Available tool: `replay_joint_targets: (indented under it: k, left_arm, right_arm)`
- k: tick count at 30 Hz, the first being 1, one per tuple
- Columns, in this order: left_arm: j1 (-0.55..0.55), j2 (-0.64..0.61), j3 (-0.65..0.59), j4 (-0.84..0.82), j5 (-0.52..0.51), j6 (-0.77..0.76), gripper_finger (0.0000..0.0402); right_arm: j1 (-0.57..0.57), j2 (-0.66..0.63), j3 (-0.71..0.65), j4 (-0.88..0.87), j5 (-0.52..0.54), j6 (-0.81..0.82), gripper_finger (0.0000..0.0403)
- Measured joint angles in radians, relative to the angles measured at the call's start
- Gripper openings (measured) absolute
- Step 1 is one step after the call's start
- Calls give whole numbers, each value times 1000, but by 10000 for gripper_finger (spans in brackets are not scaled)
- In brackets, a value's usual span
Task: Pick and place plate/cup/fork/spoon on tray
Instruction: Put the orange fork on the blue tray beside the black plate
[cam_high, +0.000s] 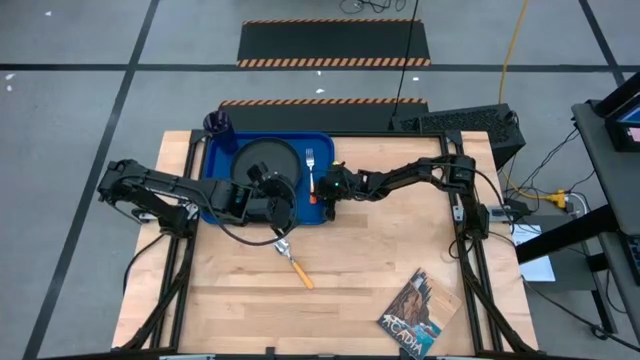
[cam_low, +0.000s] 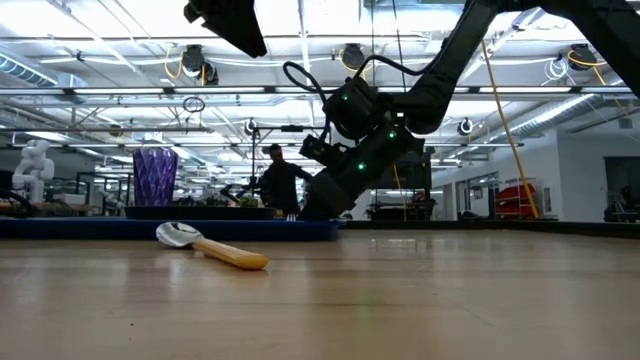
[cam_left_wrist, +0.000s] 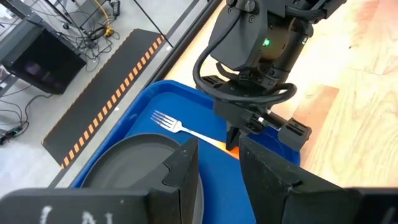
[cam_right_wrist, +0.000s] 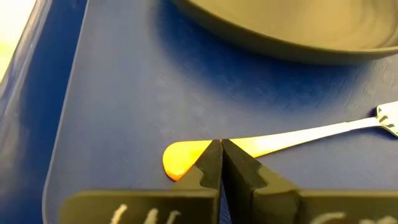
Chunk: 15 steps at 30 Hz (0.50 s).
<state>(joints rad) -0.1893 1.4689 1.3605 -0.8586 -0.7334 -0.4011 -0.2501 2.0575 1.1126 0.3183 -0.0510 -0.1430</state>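
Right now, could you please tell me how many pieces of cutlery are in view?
2. The fork lies on the blue tray beside the plate; the spoon lies on the bare table in front of the tray. None seems hidden.

A bright blue tray (cam_high: 222, 160) is being shown at centre frame, a black plate (cam_high: 268, 158), an orange-handled fork (cam_right_wrist: 261, 144), a purple cup (cam_low: 154, 177), a yellow-handled spoon (cam_low: 212, 246).

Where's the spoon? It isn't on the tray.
In the high view, the spoon lies on the wooden table just off the blue tray's near edge, below the left gripper.
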Motion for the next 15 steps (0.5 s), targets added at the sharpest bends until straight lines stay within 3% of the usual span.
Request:
replay_joint_targets:
  k: [15]
  left_arm:
    - [0, 0, 0, 33, 0, 21, 120]
  right_arm:
    - [0, 4, 5, 52, -4, 27, 0]
